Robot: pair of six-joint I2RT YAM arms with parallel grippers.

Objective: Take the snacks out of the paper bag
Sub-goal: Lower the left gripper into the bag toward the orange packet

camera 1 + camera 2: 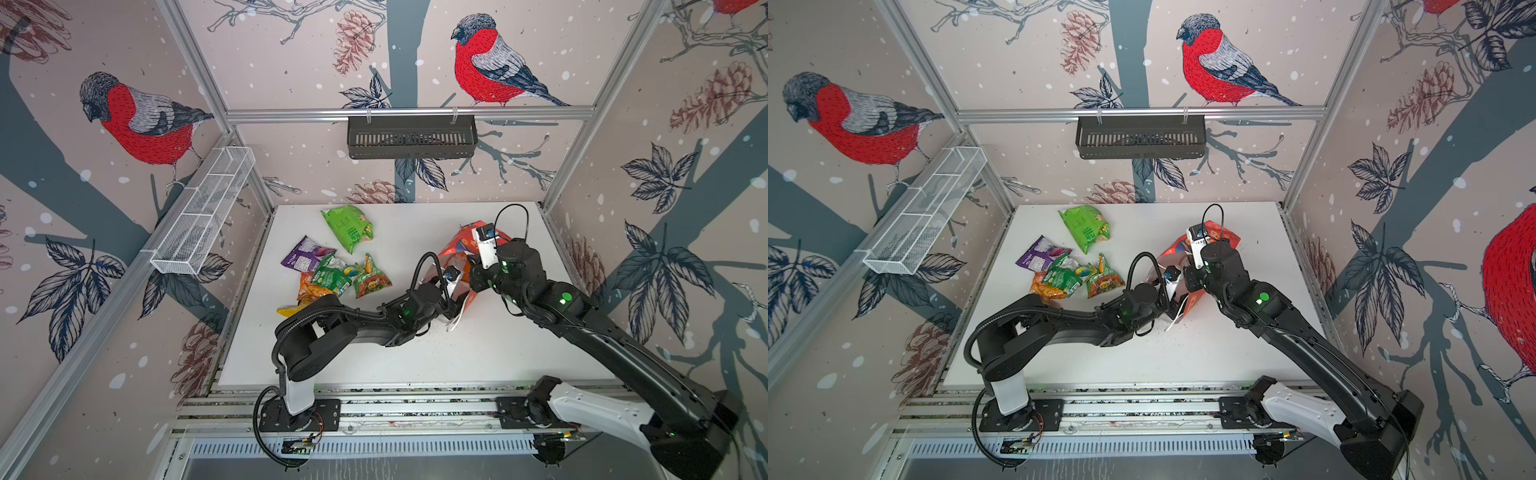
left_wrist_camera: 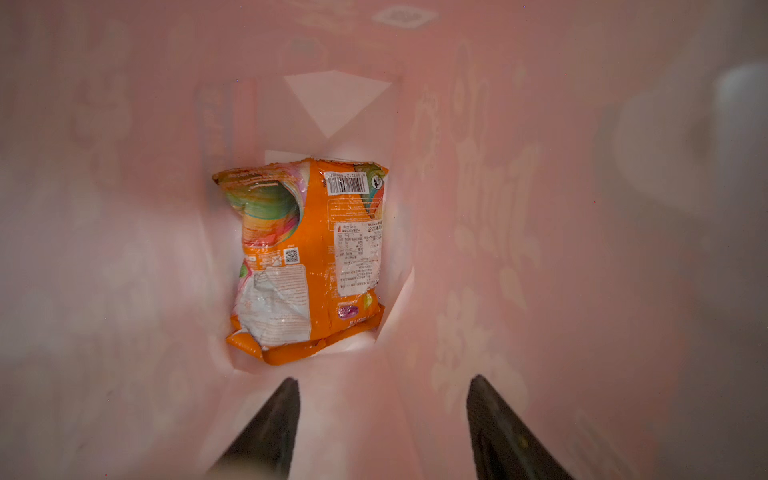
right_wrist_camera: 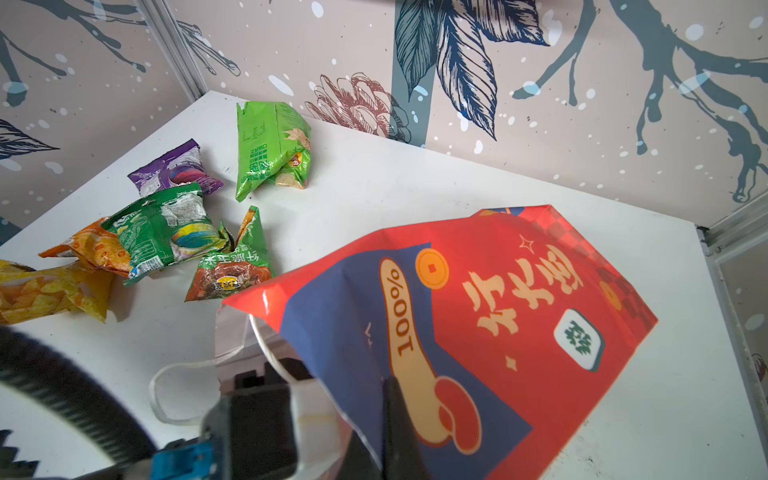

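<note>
Packet left inside: we see one orange crinkly foil packet (image 2: 309, 257) lying at the closed bottom of the red boxy paper gift bag (image 3: 540, 291). Its barcode and label side faces the mouth, and it is puffed and creased.
Bag: it is tipped over near the right edge of the white bench (image 1: 457, 361), with its mouth turned towards the left arm. A white cord handle (image 3: 154, 390) droops to the bench.
Left end effector (image 2: 386, 428): it is inside the bag with its fingers spread and nothing between them. The packet lies ahead, apart from the tips.
Right end effector (image 3: 392, 415): it is pressed together on the bag's rim, pinching the paper.
Packets already out: a bright green foil packet (image 1: 349, 226), purple foil packet (image 1: 305, 255), dark green foil packet (image 1: 332, 276), green-red foil packet (image 1: 370, 278), second orange foil packet (image 1: 309, 291) and yellow foil packet (image 1: 288, 310) cluster towards the bench's left edge.
Risk, grip: we judge the slick, air-filled foil may squirt from the fingers, or crush if squeezed hard.
Risk, walls: the bag is narrow around the packet, so closing could trap the thin paper wall with it.
Risk, hold: a single pinch anchors the bag, so a hard pull could tear the rim or drag the bag along.
Risk, cord: the loose handle could snag the wrist on the way out.
</note>
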